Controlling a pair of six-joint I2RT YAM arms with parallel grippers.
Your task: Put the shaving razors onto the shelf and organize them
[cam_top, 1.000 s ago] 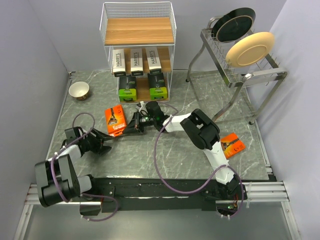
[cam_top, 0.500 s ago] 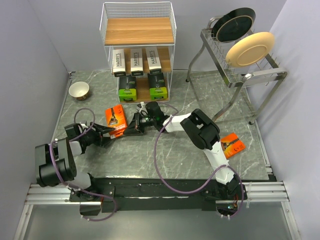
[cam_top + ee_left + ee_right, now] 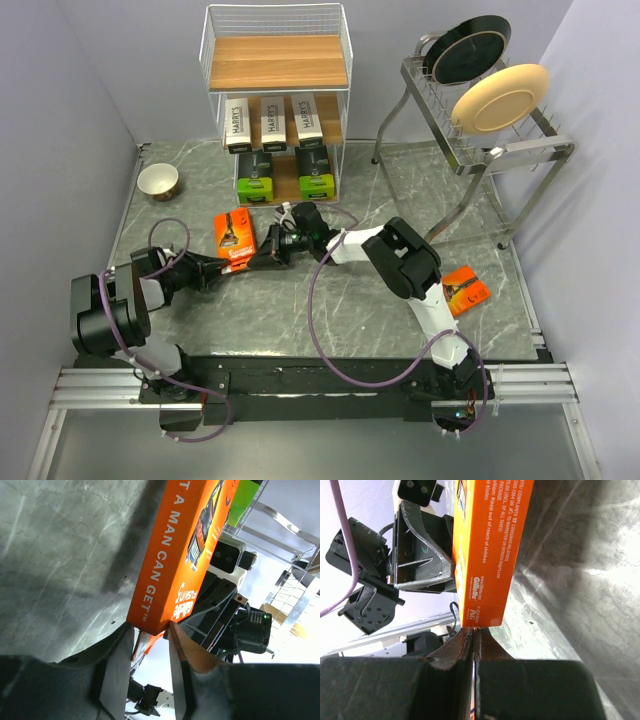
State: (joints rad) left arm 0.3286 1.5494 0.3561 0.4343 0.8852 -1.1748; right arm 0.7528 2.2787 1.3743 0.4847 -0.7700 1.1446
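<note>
An orange razor pack [image 3: 234, 238] is held just above the marble table, left of centre. My left gripper [image 3: 222, 265] reaches in from the left, and in the left wrist view its jaws [image 3: 150, 630] pinch the near corner of the pack [image 3: 175, 555]. My right gripper [image 3: 262, 252] is shut, and its tips [image 3: 473, 632] are at the same end of the pack with its thin flap between them. A second orange pack [image 3: 465, 290] lies flat at the right. The shelf [image 3: 207, 60] at the back holds white boxes [image 3: 272, 122] on its middle tier and black-and-green boxes [image 3: 255, 178] on its bottom tier.
A small bowl [image 3: 158, 181] sits at the back left. A metal dish rack [image 3: 500, 160] stands at the back right with a black plate [image 3: 468, 48] and a cream plate [image 3: 498, 98]. Purple cables loop beside both arms.
My left gripper has moved slightly toward the back, to the orange pack and its jaws have narrowed onto the pack's corner. The pack has shifted slightly to the right. The right gripper has stayed shut at the same end of the pack.
</note>
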